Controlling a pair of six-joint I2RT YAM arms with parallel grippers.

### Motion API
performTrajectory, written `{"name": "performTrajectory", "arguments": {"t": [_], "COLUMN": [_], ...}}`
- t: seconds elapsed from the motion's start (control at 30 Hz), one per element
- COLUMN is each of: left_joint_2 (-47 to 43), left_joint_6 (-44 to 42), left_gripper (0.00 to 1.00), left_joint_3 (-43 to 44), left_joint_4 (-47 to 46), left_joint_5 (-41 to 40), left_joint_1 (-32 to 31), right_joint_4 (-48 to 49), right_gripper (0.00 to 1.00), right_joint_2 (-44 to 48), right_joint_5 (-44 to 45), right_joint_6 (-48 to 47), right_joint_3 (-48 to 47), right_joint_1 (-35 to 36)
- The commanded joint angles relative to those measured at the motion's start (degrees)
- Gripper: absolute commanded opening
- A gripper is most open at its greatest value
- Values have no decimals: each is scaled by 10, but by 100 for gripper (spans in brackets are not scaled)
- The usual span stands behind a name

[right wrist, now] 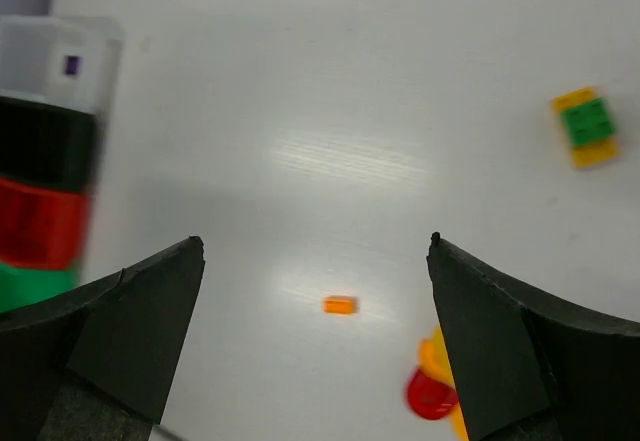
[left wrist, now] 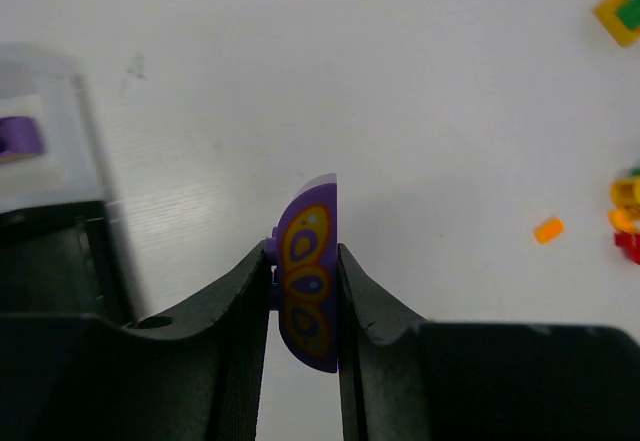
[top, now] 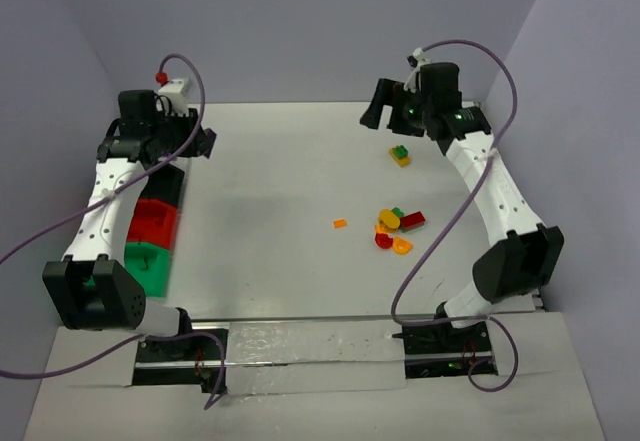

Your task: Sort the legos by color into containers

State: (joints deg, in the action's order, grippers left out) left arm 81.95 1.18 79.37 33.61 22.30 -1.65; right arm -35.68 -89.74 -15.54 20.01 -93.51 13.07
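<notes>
Purple piece [left wrist: 310, 286], rounded with a yellow-and-orange pattern on it, is pinched edge-on between the fingers of the left gripper [left wrist: 303, 251]. It's over the white table [left wrist: 300, 81], near the clear bin [left wrist: 55, 126]. That bin has one purple lego [left wrist: 18, 136] in it. Bins sit in a row down the left side: green bin [right wrist: 25, 286] nearest, then red bin [right wrist: 40, 223], black bin [right wrist: 45, 146] and the clear one at the far end. Right gripper [right wrist: 315, 246] is spread wide with nothing in it, hovering above the table. Below it there's a tiny orange brick [right wrist: 339, 305] on its own, a red, yellow, orange and green pile [top: 390, 223] near that, and a yellow-green brick [right wrist: 585, 126] well apart toward the back.
</notes>
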Motion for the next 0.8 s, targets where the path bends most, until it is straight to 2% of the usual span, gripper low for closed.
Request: {"name": "performTrajectory", "arguments": {"t": [0.0, 0.13, 0.23, 0.37, 0.43, 0.53, 0.67, 0.77], "left_joint_2": [-5, 6, 27, 100, 153, 209, 254, 262], "left_joint_6": [-37, -41, -66, -50, -35, -39, -63, -73], "left_gripper": [0, 0, 0, 0, 0, 0, 0, 0], "left_joint_3": [38, -6, -29, 53, 123, 184, 213, 199], "left_joint_4": [3, -108, -154, -140, -124, -107, -109, -123], "left_joint_5": [-55, -62, -67, -83, -82, -93, -119, -136], "left_joint_1": [56, 92, 125, 157, 179, 188, 189, 194], "right_joint_4": [43, 79, 85, 56, 3, -36, -51, -50], "right_gripper": [100, 100, 100, 100, 100, 100, 100, 100], "right_joint_2": [54, 75, 84, 84, 76, 66, 47, 24], "right_joint_5": [72, 95, 99, 97, 77, 76, 91, 107], "right_joint_6": [-197, -288, -328, -344, -354, -351, -350, -360], "right_joint_3": [69, 129, 172, 202, 202, 205, 199, 183], "right_joint_1": [-18, -27, -27, -28, -27, -29, -39, -52]}}
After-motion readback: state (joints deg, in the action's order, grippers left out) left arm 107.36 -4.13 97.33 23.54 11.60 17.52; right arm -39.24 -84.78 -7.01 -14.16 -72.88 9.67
